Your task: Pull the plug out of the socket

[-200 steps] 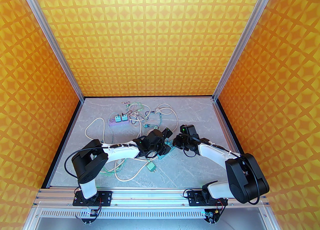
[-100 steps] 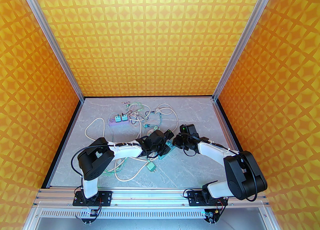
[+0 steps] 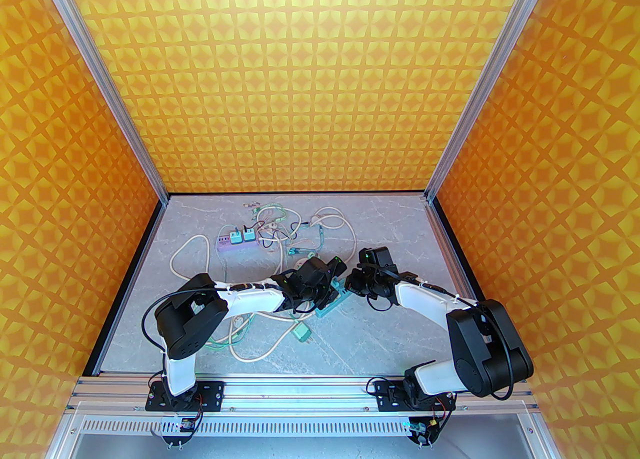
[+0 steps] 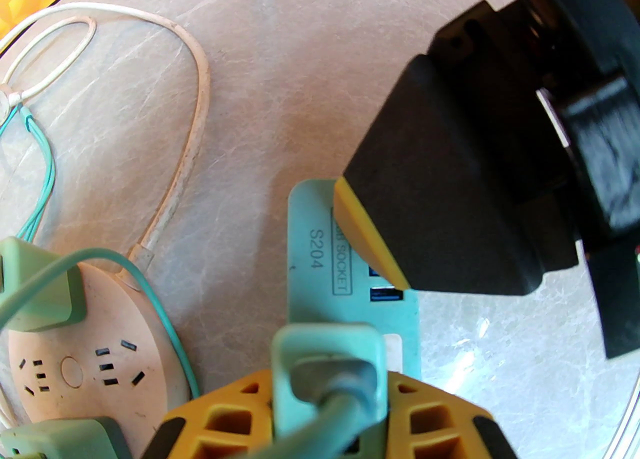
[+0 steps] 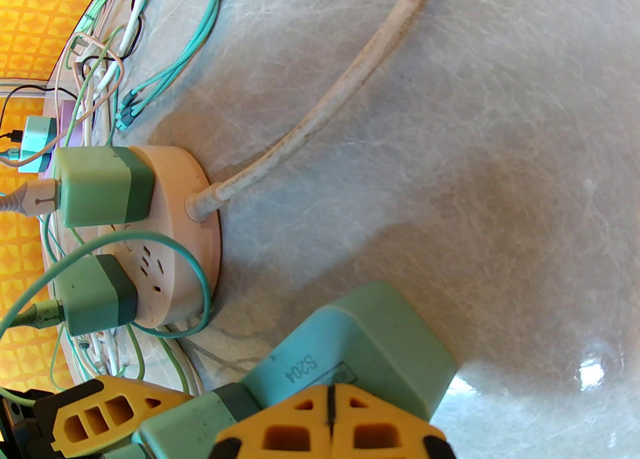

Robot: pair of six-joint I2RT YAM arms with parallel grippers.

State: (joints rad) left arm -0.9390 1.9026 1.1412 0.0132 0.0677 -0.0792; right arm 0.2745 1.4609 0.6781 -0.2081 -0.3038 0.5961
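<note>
Left fingers (image 4: 220,412) pinch the plug (image 4: 320,347) standing upright on the socket (image 4: 306,219), whose far-right end the right fingers (image 5: 295,429), pressed together, pin to the desk (image 4: 300,72)

Teal socket (image 4: 310,247), green plug (image 4: 325,347).

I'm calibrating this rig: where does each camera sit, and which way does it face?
Top external: above and behind the bases, looking down and forward at the table; left arm and right arm show.
Left wrist: on the left arm, looking down on the teal plug in the left gripper; its yellow fingers show.
Right wrist: on the right arm, facing the round power strip; the shut right gripper shows.
Shared: both wrist views show the S204 socket block.
</note>
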